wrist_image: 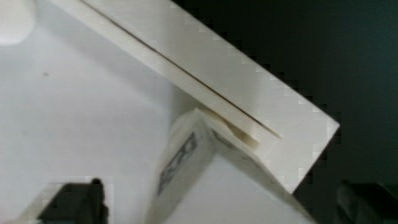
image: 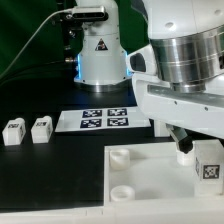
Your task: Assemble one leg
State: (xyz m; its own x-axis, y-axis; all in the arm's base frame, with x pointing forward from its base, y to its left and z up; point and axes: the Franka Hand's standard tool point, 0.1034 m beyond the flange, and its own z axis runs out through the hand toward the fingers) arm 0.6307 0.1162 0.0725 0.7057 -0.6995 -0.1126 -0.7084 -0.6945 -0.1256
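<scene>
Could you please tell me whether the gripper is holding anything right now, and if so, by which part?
The gripper seems to hold a leg by its upper end, above the white board. Its fingers are mostly hidden, so the grip itself cannot be confirmed.

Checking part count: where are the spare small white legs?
Two small white tagged blocky legs sit side by side at the exterior view's left, left of the marker board.

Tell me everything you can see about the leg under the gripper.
The leg is a small white blocky post, plastic by its look, with a black-and-white square tag on the face toward the exterior camera. It stands roughly upright on the large white board, near the exterior view's right edge, just beneath the gripper. Whether the fingers clamp it cannot be told. In the wrist view it shows close, tag face angled away.
</scene>
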